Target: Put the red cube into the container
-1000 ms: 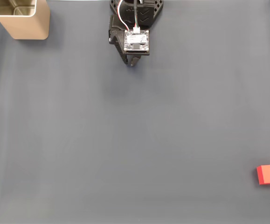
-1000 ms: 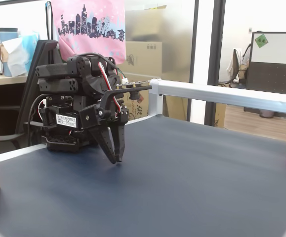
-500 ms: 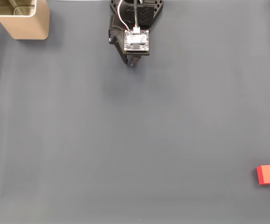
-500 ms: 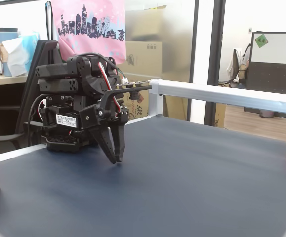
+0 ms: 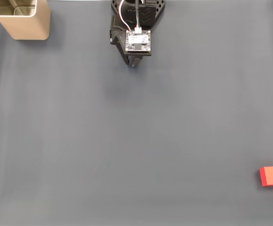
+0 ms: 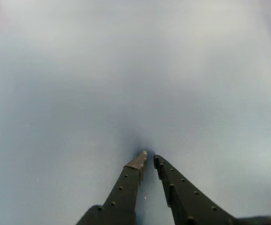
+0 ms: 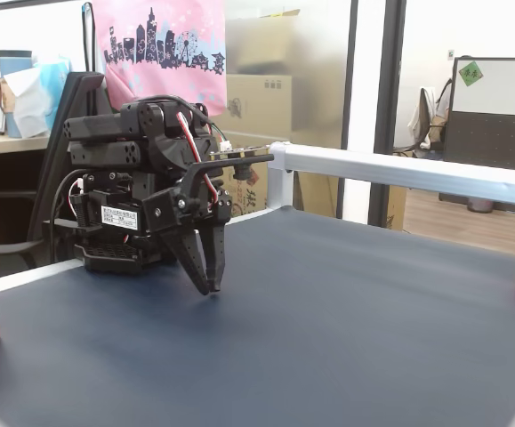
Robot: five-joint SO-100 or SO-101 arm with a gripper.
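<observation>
Pincer (image 6: 148, 160) — tips nearly together, empty, poised just above the surface (image 5: 136, 141); unmoved over the last second, so the task is not begun. Red cube (image 5: 272, 175) — far corner, well apart. Container (image 5: 20, 19) — opposite corner, beside the arm's base.

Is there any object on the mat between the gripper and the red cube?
No. In the fixed view from above, the stretch of dark mat between the gripper and the red cube is bare; the container stands off in the opposite corner.
</observation>
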